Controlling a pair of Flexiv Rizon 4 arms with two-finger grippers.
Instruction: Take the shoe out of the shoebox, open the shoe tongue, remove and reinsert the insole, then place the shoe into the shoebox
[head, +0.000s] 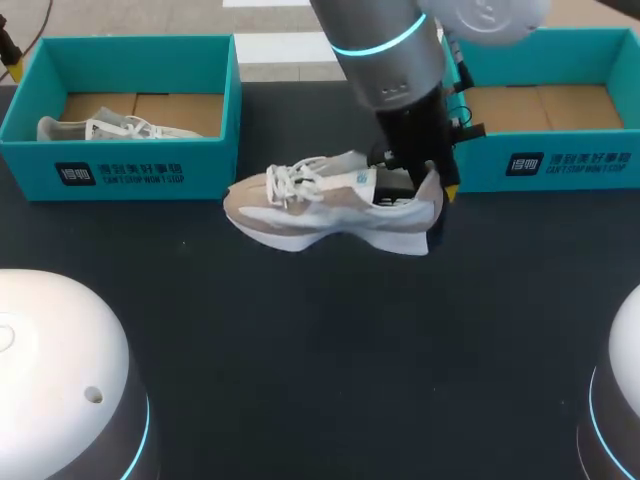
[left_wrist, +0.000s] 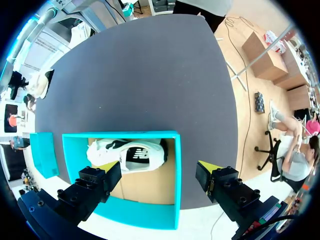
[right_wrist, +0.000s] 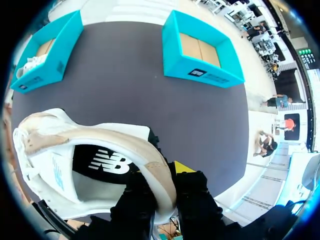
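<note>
Robotics lab bench: a dark table (head: 320, 370) fills the frame, a teal shoebox (head: 140, 165) upper left, a second shoebox (head: 560, 165) upper right, white left arm (head: 60, 370) and right arm (head: 622, 380) ringed in blue light at the lower corners.

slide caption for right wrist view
Right gripper clamps the shoe by its heel, dark table beyond.

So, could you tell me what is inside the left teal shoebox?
One white sneaker lies on the shoebox's brown cardboard floor; the floor beneath the sneaker is covered.
</note>
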